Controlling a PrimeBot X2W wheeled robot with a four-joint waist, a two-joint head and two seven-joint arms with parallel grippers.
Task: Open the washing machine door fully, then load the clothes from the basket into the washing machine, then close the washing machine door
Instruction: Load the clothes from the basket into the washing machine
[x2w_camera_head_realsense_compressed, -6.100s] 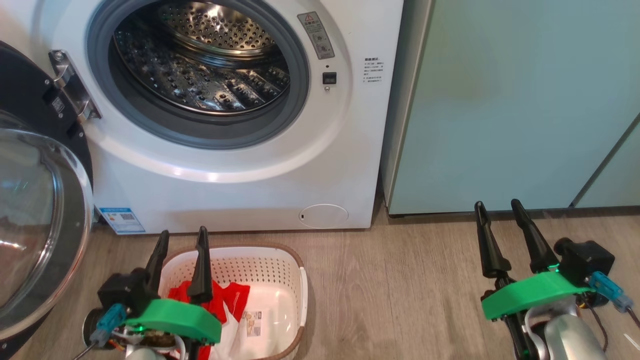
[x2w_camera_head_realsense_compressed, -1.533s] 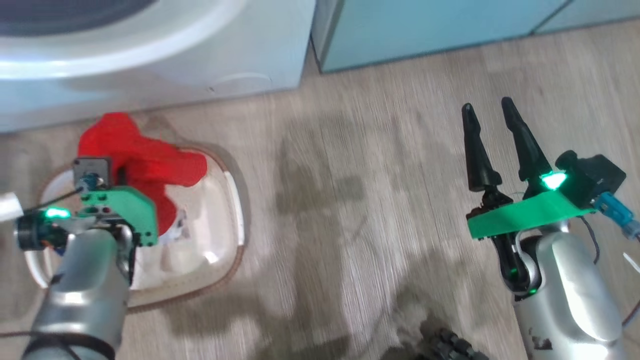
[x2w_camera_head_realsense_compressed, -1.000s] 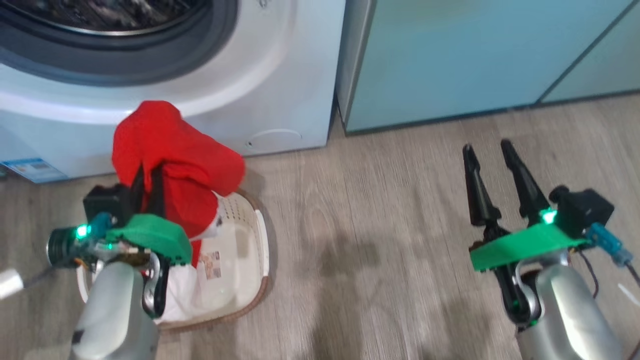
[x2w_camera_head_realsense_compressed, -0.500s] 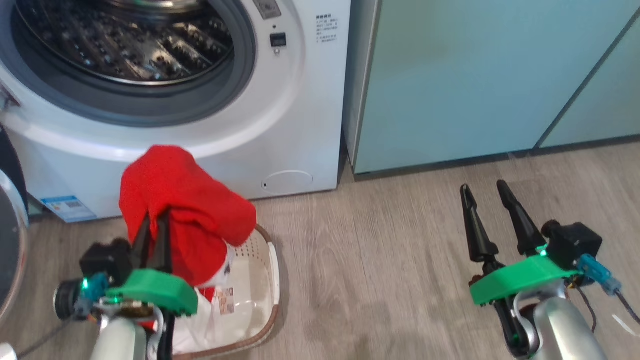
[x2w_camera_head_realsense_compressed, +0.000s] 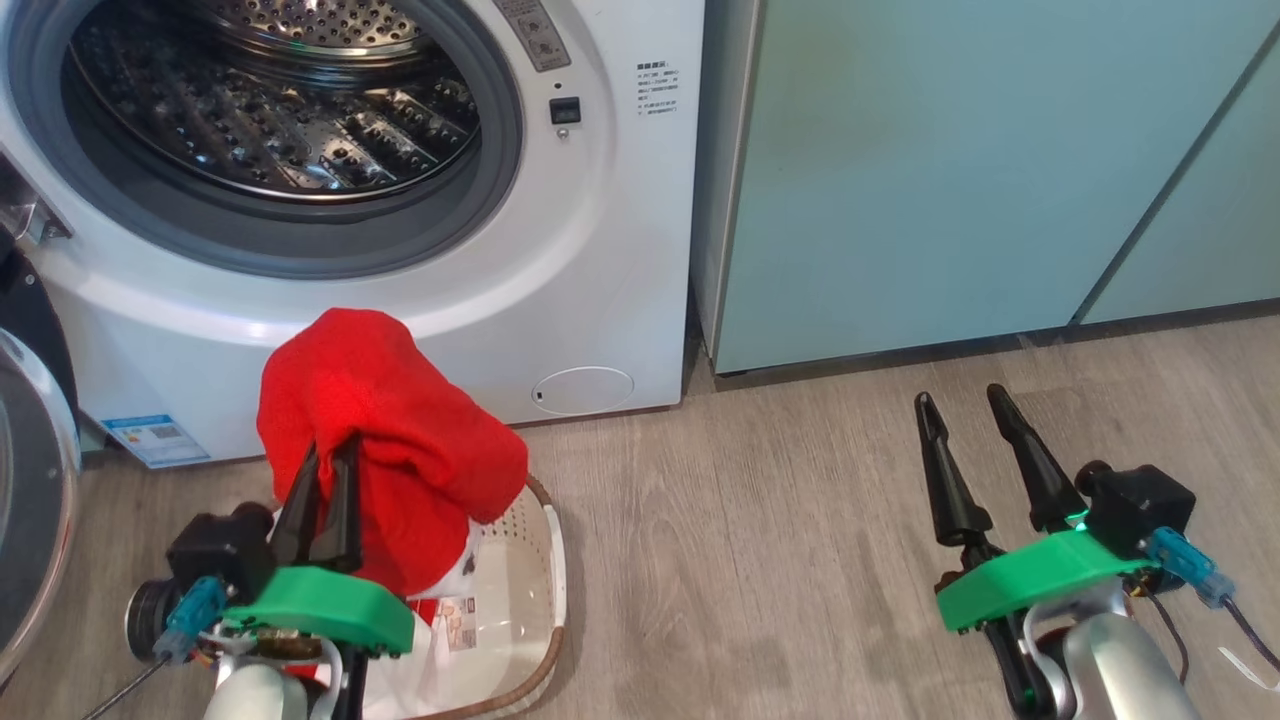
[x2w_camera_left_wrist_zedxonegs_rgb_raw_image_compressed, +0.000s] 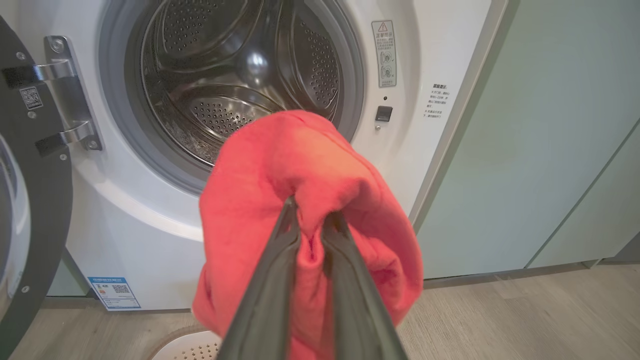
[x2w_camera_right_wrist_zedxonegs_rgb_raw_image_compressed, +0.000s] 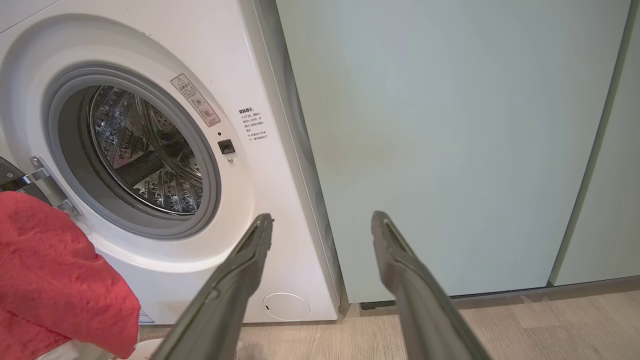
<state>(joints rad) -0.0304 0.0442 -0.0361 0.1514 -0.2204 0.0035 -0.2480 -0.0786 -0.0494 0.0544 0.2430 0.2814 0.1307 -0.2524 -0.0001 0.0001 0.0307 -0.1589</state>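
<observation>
Now loading: my left tool (x2w_camera_left_wrist_zedxonegs_rgb_raw_image_compressed: 311, 210) pinches the clothes (x2w_camera_head_realsense_compressed: 400, 450) above the basket (x2w_camera_head_realsense_compressed: 556, 565); next, up into the washing machine (x2w_camera_head_realsense_compressed: 600, 250); right tool (x2w_camera_head_realsense_compressed: 960, 405) gapes empty

The head view looks forward and down at the white front-loading washing machine (x2w_camera_head_realsense_compressed: 600, 250), whose perforated steel drum (x2w_camera_head_realsense_compressed: 270, 110) sits in the frame's upper left, with grey wood-grain floor (x2w_camera_head_realsense_compressed: 750, 560) below. The left wrist view sits low and close, facing the drum straight on. The right wrist view, farther back, faces the pale teal cabinet (x2w_camera_right_wrist_zedxonegs_rgb_raw_image_compressed: 425, 125), machine at frame left. All three share machine and cabinet.
</observation>
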